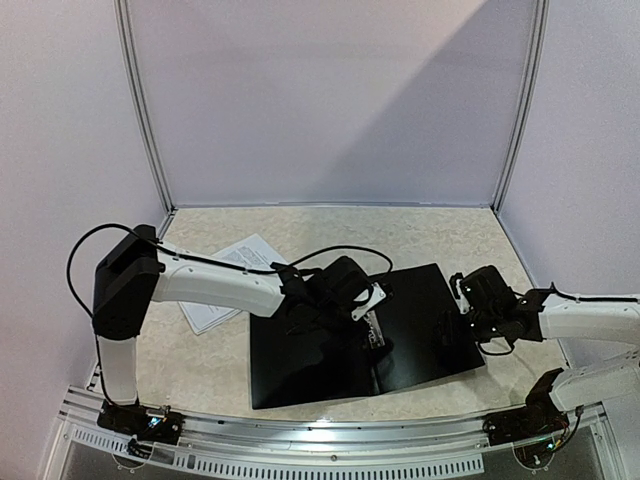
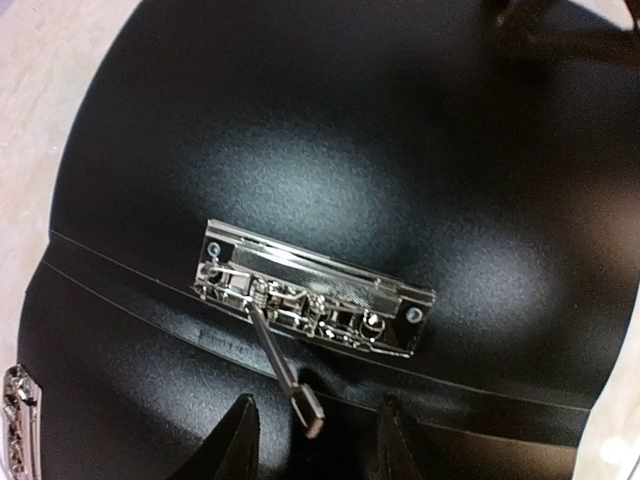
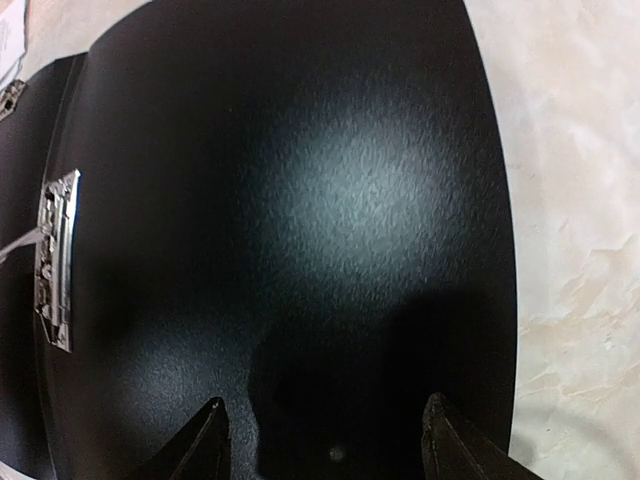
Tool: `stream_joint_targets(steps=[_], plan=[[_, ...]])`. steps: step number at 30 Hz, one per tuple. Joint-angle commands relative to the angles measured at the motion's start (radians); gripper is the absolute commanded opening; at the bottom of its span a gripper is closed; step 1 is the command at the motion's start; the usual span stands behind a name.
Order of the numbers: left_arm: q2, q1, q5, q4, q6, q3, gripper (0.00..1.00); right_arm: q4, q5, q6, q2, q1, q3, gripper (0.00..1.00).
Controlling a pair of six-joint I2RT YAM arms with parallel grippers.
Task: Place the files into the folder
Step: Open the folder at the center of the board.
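The black folder (image 1: 420, 330) lies open and flat on the table. Its metal clip (image 2: 315, 290) sits along the spine, with its lever (image 2: 285, 370) sticking up. My left gripper (image 2: 315, 410) hovers over the spine, open, and the lever's tip stands between the fingers without touching either. In the top view the left gripper (image 1: 362, 318) is above the middle of the folder. My right gripper (image 3: 325, 405) is open and holds nothing, low over the folder's right cover (image 3: 300, 200) near its outer edge. The files (image 1: 215, 310) lie on the table behind the left arm, partly hidden by it.
The beige mottled tabletop (image 3: 580, 200) shows to the right of the folder. White booth walls with metal posts (image 1: 140, 110) close off the back and sides. The left arm's black cable (image 1: 330, 250) loops over the folder's far edge.
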Motion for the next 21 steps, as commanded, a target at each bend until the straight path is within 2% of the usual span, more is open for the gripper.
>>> stream_joint_targets(steps=[1,8,21], plan=[[0.036,0.029,0.005,0.001,-0.006,0.041,0.40,0.067,-0.038,0.012,0.018,-0.005,-0.058,0.64],[0.070,0.069,0.042,0.049,-0.049,0.077,0.38,0.104,-0.089,0.026,0.039,-0.005,-0.120,0.62],[0.189,0.163,0.041,-0.020,-0.049,0.242,0.37,0.169,-0.230,0.118,0.024,-0.004,-0.261,0.57]])
